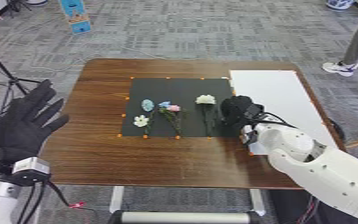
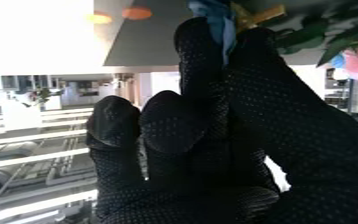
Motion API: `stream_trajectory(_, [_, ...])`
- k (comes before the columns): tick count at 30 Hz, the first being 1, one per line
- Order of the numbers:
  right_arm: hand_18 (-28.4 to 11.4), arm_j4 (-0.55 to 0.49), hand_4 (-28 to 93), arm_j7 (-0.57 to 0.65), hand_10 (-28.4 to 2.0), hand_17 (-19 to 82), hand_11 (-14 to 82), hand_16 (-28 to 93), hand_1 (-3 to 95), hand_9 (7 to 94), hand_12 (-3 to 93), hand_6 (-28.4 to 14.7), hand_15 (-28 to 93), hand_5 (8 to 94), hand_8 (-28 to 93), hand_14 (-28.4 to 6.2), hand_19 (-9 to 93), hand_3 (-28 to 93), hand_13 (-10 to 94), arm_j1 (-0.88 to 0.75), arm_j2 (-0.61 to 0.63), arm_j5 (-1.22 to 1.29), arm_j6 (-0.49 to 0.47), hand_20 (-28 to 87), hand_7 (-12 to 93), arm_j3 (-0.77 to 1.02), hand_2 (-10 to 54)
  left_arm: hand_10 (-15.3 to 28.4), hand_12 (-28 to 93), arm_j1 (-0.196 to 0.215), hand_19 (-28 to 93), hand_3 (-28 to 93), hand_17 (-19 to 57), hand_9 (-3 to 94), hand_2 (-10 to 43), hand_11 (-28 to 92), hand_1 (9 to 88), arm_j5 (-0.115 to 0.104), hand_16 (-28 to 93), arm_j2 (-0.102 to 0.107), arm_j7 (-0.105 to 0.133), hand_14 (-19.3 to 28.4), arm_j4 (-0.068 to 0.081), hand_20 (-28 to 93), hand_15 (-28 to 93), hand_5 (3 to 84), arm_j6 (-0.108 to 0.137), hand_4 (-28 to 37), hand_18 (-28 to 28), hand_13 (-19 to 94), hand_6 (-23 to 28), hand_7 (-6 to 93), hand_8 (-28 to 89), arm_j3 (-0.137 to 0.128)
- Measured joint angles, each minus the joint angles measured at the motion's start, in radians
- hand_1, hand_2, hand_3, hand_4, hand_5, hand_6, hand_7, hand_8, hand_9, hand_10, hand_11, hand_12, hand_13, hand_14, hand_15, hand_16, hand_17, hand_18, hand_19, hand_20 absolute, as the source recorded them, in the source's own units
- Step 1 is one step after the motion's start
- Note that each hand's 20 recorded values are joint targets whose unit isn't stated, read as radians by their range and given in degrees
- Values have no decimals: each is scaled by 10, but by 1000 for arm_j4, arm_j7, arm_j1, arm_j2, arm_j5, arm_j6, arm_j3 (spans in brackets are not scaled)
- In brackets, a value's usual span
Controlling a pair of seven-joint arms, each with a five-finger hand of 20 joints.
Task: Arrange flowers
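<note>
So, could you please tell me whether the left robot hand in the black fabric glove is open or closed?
Open: in the head view, the left robot hand has its fingers straight and spread apart.

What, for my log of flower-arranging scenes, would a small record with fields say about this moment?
surface: brown wooden table
mat: black, orange markers along its edges
beside mat: white board, on the right
blooms on mat, left part: light blue bloom, small white flower
middle: blue flower, pink flower
right part: larger white flower
right hand: at mat's right edge, pinching a blue strip
left hand: open, left of the table
</note>
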Motion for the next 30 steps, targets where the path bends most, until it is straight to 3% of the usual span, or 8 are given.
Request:
stream_trajectory(11, [-185,29,-283,-1,-56,381,268,382,533,819,411,42,793,696,-21,-49,904,793,676,10,-9,-11,117,564,489,-41,-95,79,213,0,353,582,-158,172,-73,72,247,0,69,0,-1,124,0,55,64,219,0,-283,231,134,14,136,-75,0])
stream_trajectory(15, [-191,30,-283,-2,-57,374,171,342,470,790,410,38,813,644,-34,-55,902,759,664,10,-11,-19,113,570,417,-41,-95,79,213,-1,353,587,-158,172,-75,73,245,0,69,0,-1,123,0,55,65,218,0,-283,232,134,13,136,-75,0])
stream_trajectory(17, [-192,28,-283,-5,-65,371,215,340,432,743,347,38,818,625,-46,-59,902,781,658,8,-11,-21,110,573,368,-37,-95,79,213,-1,353,587,-158,172,-75,73,245,0,69,0,-1,123,0,54,65,219,0,-283,231,134,14,136,-75,0])
stream_trajectory(20, [-196,23,-283,-9,-88,357,277,338,359,611,219,27,821,559,-159,-66,898,826,644,-3,-9,-33,107,576,306,-25,-95,79,212,-1,353,586,-158,172,-75,73,246,0,69,-1,-1,123,0,54,64,219,0,-283,231,134,14,137,-75,0])
stream_trajectory(24, [-205,10,-283,-18,-108,316,215,315,325,470,199,-18,828,434,-138,-85,871,818,588,-34,-6,-51,86,576,244,11,-95,79,212,-1,353,587,-158,172,-76,73,243,0,69,-1,-2,123,0,54,65,219,-1,-283,231,134,14,138,-76,0])
stream_trajectory(30, [-206,-42,-283,-6,-136,267,159,275,285,352,191,-64,829,320,-93,-101,814,815,516,-96,7,-68,3,562,152,91,-95,78,212,-2,353,586,-158,172,-77,73,244,0,68,-1,-2,123,0,53,64,219,-1,-283,231,134,14,138,-76,-1])
